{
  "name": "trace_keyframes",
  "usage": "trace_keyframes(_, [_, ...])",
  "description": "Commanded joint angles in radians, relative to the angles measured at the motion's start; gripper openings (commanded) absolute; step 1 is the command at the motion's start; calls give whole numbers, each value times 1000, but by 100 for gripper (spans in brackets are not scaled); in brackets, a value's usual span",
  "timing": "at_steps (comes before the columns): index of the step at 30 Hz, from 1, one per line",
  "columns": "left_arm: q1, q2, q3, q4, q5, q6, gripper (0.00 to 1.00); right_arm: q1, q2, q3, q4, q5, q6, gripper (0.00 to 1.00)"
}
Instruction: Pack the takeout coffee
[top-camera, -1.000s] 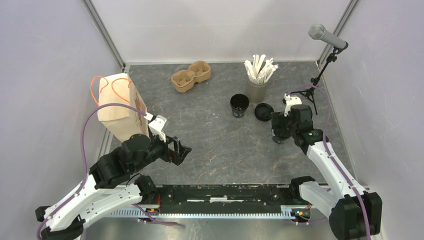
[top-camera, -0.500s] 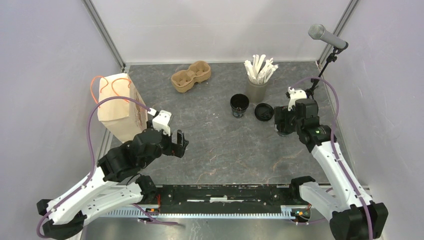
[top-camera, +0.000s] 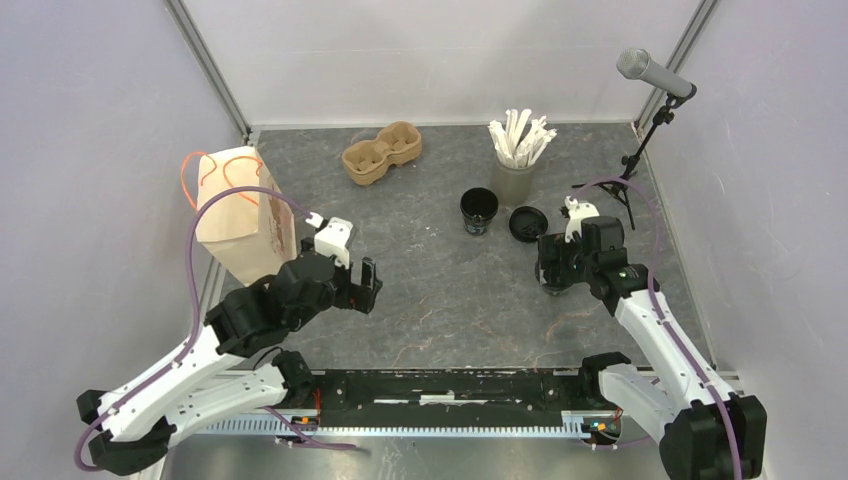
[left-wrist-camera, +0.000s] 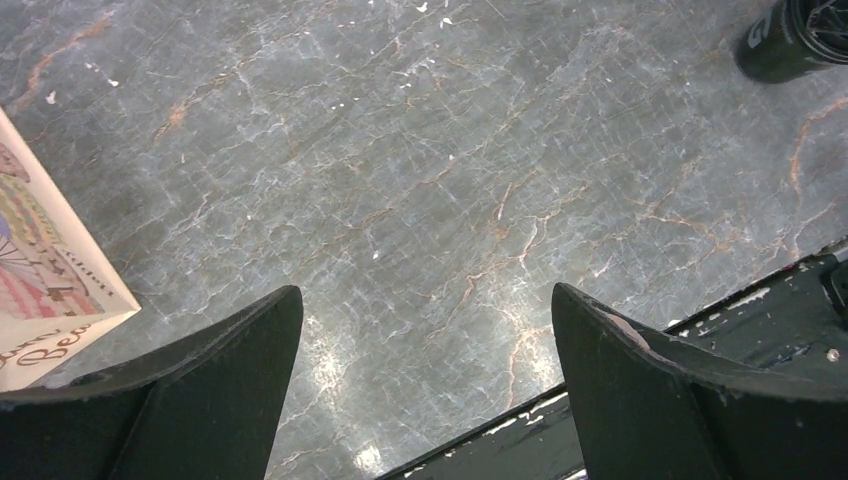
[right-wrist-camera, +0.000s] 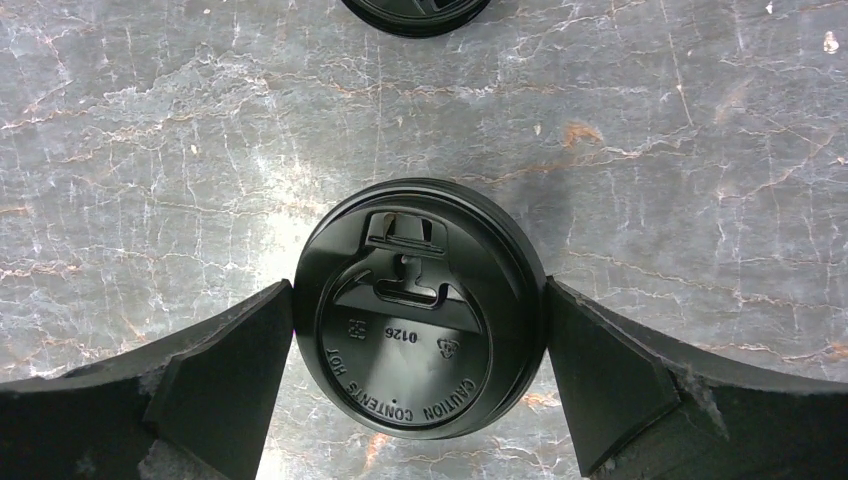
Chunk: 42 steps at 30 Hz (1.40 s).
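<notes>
The takeout coffee (right-wrist-camera: 420, 330), a small black cup with a round black lid, is held in my right gripper, seen from straight above in the right wrist view. My right gripper (right-wrist-camera: 419, 285) grips it, one fingertip at each side of the lid's rim. In the top view my right gripper (top-camera: 553, 272) covers that cup. My left gripper (top-camera: 365, 285) hangs open above bare table beside the paper bag (top-camera: 240, 210), with nothing between its fingers (left-wrist-camera: 230, 370).
An open black cup (top-camera: 479, 210) and a loose black lid (top-camera: 527, 223) sit just left of the right gripper. A grey cup of white sticks (top-camera: 515, 170), a brown pulp carrier (top-camera: 381, 152) and a microphone stand (top-camera: 650, 75) stand farther back.
My right gripper shifted a little and kept hold of the lidded cup. My left gripper moved up the table. It stayed open.
</notes>
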Motion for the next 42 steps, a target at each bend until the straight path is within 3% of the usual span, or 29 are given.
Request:
trace_keyframes(1, [-3, 37, 10, 77, 56, -56, 99, -2, -21, -18, 39, -5, 4, 98])
trace_keyframes(8, [-4, 309, 50, 429, 329, -207, 87, -5, -49, 15, 4, -14, 3, 98])
trace_keyframes(11, [-4, 461, 101, 565, 369, -239, 85, -5, -51, 40, -3, -38, 5, 98])
trace_keyframes(19, [-4, 738, 205, 791, 471, -365, 81, -5, -126, -47, 48, -274, 39, 98])
trace_keyframes(29, [-3, 980, 317, 912, 609, -346, 81, -4, -176, -93, 59, -355, 41, 98])
trace_keyframes(42, [-4, 1170, 309, 1059, 747, -330, 85, -5, -171, -91, 69, -365, 38, 98])
